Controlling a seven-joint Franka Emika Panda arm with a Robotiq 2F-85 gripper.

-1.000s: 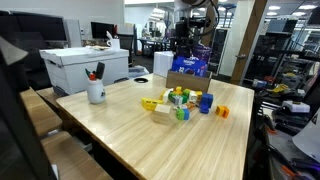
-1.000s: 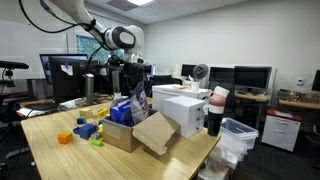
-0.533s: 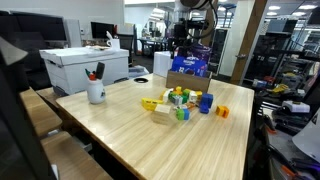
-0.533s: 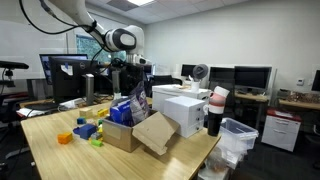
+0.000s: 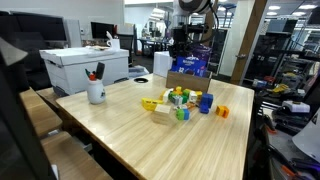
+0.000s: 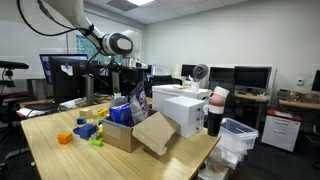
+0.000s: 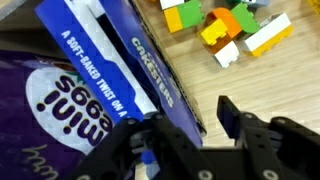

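In an exterior view, find the gripper (image 5: 181,47) hanging over the box (image 5: 186,82) at the table's (image 5: 150,140) 12 o'clock edge. Spot the blue pack (image 5: 192,66) poking up out of that box, just under the fingers. Note the blocks (image 5: 181,100) near the box at its 6 o'clock, and the mug (image 5: 96,92) well apart at 9 o'clock.

In an exterior view, see the gripper (image 6: 127,82) low over the box (image 6: 125,135), above the blue pack (image 6: 122,110). Cannot tell contact from here.

In the wrist view, look along the gripper (image 7: 188,120): jaws part spread, clasping nothing that shows. Place the blue pack (image 7: 125,50) at 11 o'clock of the fingers, standing on edge, touching the purple bag (image 7: 45,115) at 9 o'clock. Find the blocks (image 7: 232,25) at 1 o'clock on bare wood.

Judging by this, centre the jaws across the blue pack's thin edge before squeezing. Keep the 9 o'clock finger out of the purple bag. Squeeze gently, since thin card probably crushes. Lift straight up, clear of the box wall.
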